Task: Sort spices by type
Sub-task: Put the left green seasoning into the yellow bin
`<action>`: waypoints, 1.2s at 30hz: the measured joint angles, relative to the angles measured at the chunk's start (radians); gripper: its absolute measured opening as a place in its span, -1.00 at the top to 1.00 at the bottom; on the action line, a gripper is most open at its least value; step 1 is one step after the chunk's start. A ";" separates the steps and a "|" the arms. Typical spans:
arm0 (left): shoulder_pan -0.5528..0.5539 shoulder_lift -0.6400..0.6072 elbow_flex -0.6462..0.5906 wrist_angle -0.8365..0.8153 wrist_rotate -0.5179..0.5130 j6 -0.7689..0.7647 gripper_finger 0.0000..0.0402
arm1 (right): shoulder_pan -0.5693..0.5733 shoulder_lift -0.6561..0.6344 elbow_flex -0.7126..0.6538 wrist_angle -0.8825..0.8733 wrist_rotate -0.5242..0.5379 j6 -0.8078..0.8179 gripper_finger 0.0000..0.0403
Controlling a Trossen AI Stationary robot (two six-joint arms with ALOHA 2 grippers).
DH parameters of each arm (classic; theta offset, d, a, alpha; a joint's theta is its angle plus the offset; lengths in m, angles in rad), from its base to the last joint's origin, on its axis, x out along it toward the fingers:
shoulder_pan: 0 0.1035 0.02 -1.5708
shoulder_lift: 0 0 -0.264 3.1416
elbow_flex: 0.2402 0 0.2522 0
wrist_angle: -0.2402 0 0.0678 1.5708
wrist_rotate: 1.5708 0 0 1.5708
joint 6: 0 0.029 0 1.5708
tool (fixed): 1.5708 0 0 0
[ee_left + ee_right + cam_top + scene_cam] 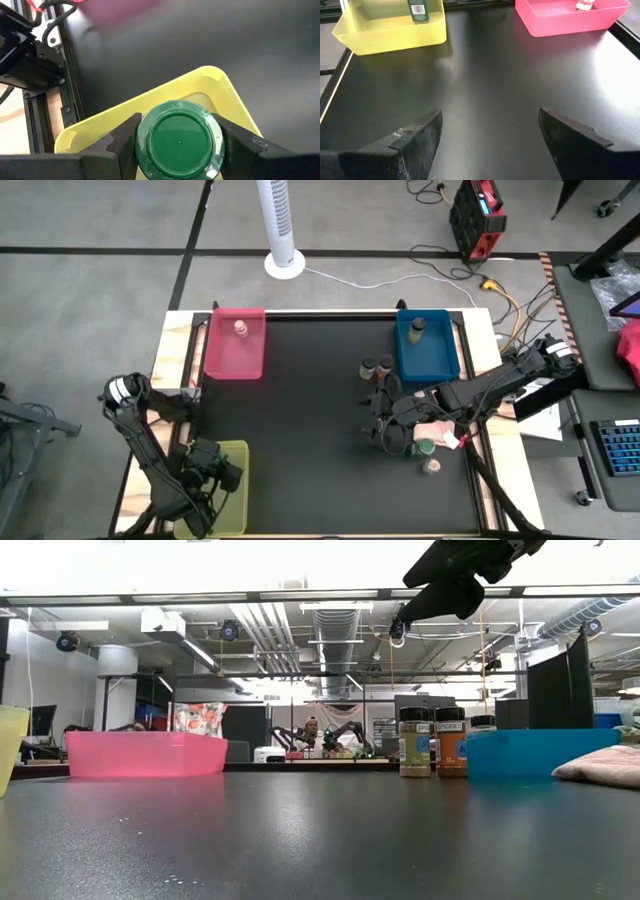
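My left gripper (215, 470) is over the yellow-green tray (238, 495) at the table's near left, shut on a green-lidded spice jar (179, 145). The right wrist view shows that jar (417, 10) standing upright inside the tray. My right gripper (490, 130) hangs open above bare table, left of the pink cloth (437, 430), with nothing between its fingers. A pink-topped jar (241, 328) stands in the red tray (235, 355), and a dark-capped jar (417, 327) stands in the blue tray (430, 360). Two jars (415, 740) (451, 740) stand on the table beside the blue tray. My left gripper pinches the green-lidded jar between its two fingers, on the jar's sides just under the lid (137, 145). The fingers come from above, slanting down, and the lid faces the wrist camera. The jar is upright in the yellow-green tray; I cannot tell whether its base touches the tray's floor.
A green-lidded jar (426, 447) and a pinkish jar (433, 467) are by the pink cloth at the near right. The middle of the black table lies bare between the trays.
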 joint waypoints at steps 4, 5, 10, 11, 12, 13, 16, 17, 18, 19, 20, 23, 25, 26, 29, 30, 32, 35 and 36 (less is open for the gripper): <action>0.000 0.000 -0.020 0.002 0.000 0.000 0.08 | 0.000 0.000 0.000 0.000 0.000 0.000 -0.63; 0.000 0.000 -0.026 0.002 0.000 0.000 0.08 | 0.000 0.000 0.000 0.000 0.000 0.000 -0.63; 0.000 0.000 -0.058 0.021 -0.002 0.000 0.06 | 0.000 0.000 0.000 0.001 0.001 0.000 -0.66; 0.000 0.000 -0.064 0.026 -0.005 0.000 0.05 | 0.000 0.000 0.000 0.001 0.001 0.000 -0.66; 0.000 0.000 -0.068 0.030 -0.010 0.000 0.04 | 0.000 0.000 0.000 0.001 0.001 0.000 -0.65; 0.000 0.000 -0.071 0.035 -0.016 0.000 0.03 | 0.000 0.000 0.000 0.001 0.001 0.001 -0.64; 0.000 0.000 -0.076 0.034 -0.026 0.000 0.03 | 0.000 0.000 0.000 0.004 0.001 0.002 -0.61; 0.000 0.000 -0.077 0.035 -0.027 0.000 0.04 | 0.000 0.000 0.000 0.004 0.001 0.001 -0.61; -0.001 0.000 -0.079 0.035 -0.027 0.001 0.04 | 0.000 0.000 0.000 0.004 0.001 0.002 -0.60; -0.002 0.000 -0.081 0.036 -0.027 0.001 0.04 | 0.000 0.000 0.000 0.004 0.001 0.002 -0.60; -0.003 0.000 -0.083 0.039 -0.027 0.001 0.04 | 0.000 0.000 0.000 0.004 0.001 0.001 -0.60; -0.009 0.000 -0.088 0.057 -0.039 0.002 0.04 | 0.000 0.000 0.000 0.004 0.001 0.001 -0.63; -0.014 0.000 -0.096 0.077 -0.066 0.004 0.04 | 0.000 0.000 0.000 0.005 0.001 0.000 -0.65; -0.015 0.000 -0.102 0.090 -0.076 0.004 0.04 | 0.000 0.000 0.000 0.004 0.001 0.000 -0.67; -0.015 0.000 -0.121 0.114 -0.079 0.004 0.04 | 0.000 0.000 0.000 0.006 0.001 0.000 -0.70; -0.016 0.000 -0.126 0.121 -0.079 0.004 0.04 | 0.000 0.000 0.000 0.006 0.001 0.000 -0.71; -0.016 0.000 -0.133 0.125 -0.080 0.004 0.04 | 0.000 0.000 0.000 0.006 0.001 0.000 -0.71; -0.017 0.000 -0.136 0.125 -0.086 0.007 0.04 | 0.000 0.000 0.000 0.007 0.001 0.000 -0.70; -0.018 0.000 -0.136 0.125 -0.095 0.011 0.03 | 0.000 0.000 0.000 0.007 0.001 0.000 -0.70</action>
